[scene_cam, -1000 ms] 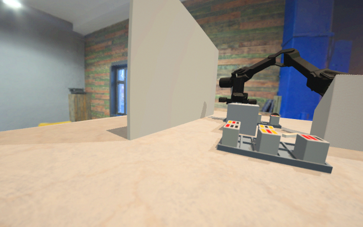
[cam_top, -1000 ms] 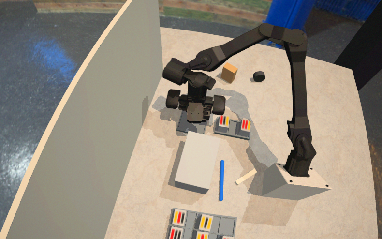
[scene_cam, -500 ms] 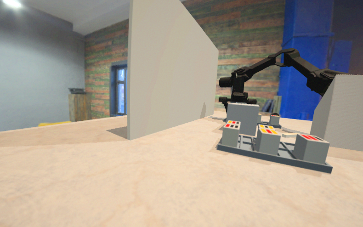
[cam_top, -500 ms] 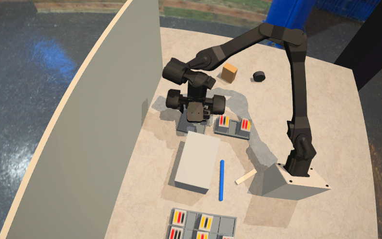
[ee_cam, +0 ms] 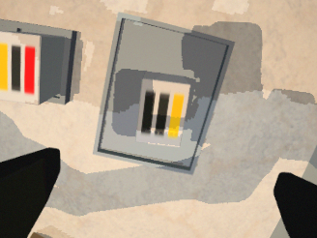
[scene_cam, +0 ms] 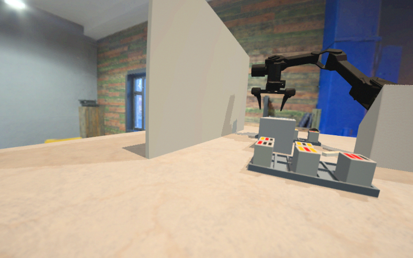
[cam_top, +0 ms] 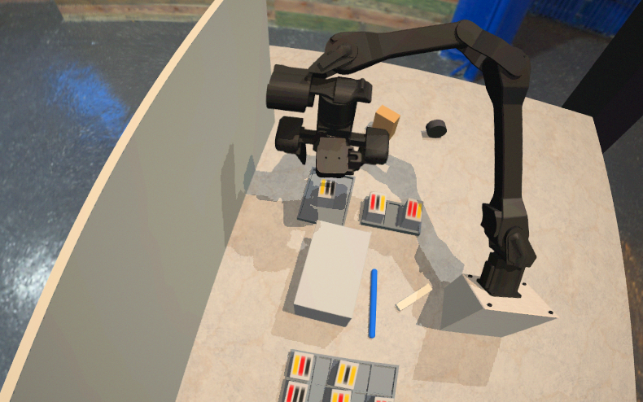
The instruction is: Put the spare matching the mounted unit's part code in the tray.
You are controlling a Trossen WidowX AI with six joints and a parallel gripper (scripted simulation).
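Observation:
My gripper is open and empty, its fingers spread wide above the tray. A grey spare with one yellow and two black stripes on its top stands upright inside the tray, clear of the fingers. In the exterior view the tray is mostly hidden behind a large pale grey box. No code shows on that box, and I cannot tell from these views which object is the mounted unit.
A small rack beside the tray holds two striped spares. A larger rack holds several. A tall panel stands along one side. A blue rod, pale strip, orange block and black disc lie about.

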